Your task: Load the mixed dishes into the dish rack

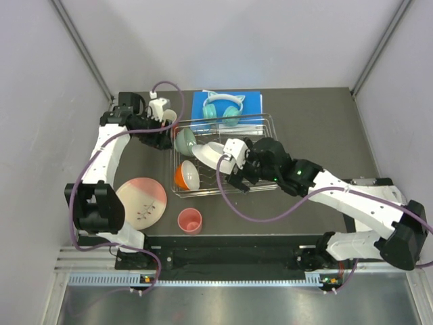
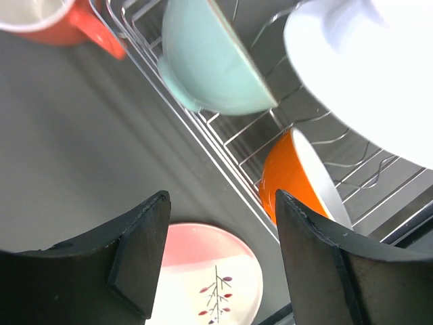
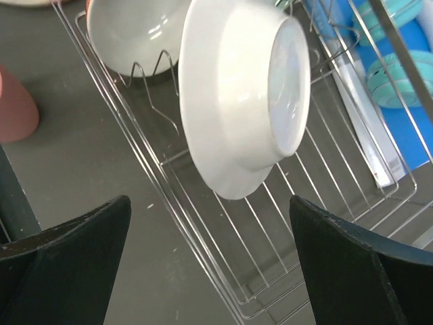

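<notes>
The dish rack holds a mint green bowl, a white plate on edge and an orange bowl. My left gripper is open and empty just left of the rack; in its wrist view the gripper hangs over the pink-and-cream plate, beside the mint bowl and the orange bowl. My right gripper is open and empty over the rack's near side. In its wrist view the gripper sits below the white plate.
The pink-and-cream plate and a coral pink cup lie on the table in front of the rack. An orange mug stands left of the rack. Teal headphones rest on a blue book behind it.
</notes>
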